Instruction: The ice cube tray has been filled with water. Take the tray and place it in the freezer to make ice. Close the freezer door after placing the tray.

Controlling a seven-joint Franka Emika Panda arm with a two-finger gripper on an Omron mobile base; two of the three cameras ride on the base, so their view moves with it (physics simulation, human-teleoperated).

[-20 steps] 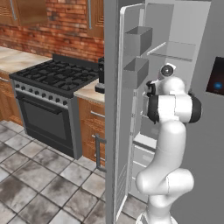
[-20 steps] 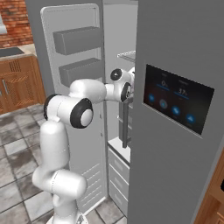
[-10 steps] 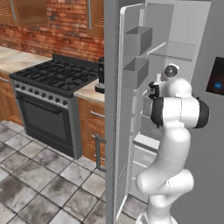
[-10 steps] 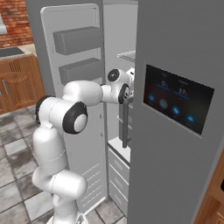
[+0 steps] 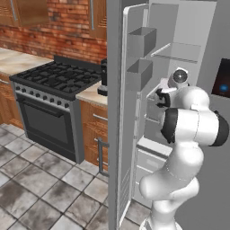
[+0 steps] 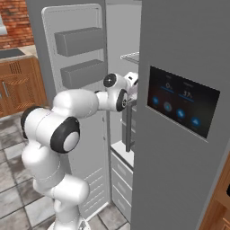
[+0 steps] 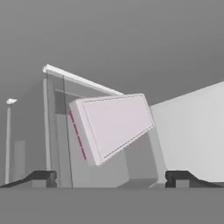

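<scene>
Change: since the earlier frames the arm's elbow has been drawn back and lower, the hand kept inside the freezer (image 5: 188, 54).
Gripper: the gripper (image 7: 111, 177) is seen in the hand view with fingers (image 7: 41, 177) spread wide — nothing is held between them.
Tray: the ice cube tray (image 7: 114, 124) is seen just beyond the fingertips, free of them, tilted in that view; what it rests on cannot be told.
Door: the freezer door (image 5: 130, 112) is stood open, two bins (image 5: 141, 40) carried on its inner face.
Beyond: an oven range (image 5: 49, 103) is set against a brick wall (image 5: 49, 33).
</scene>
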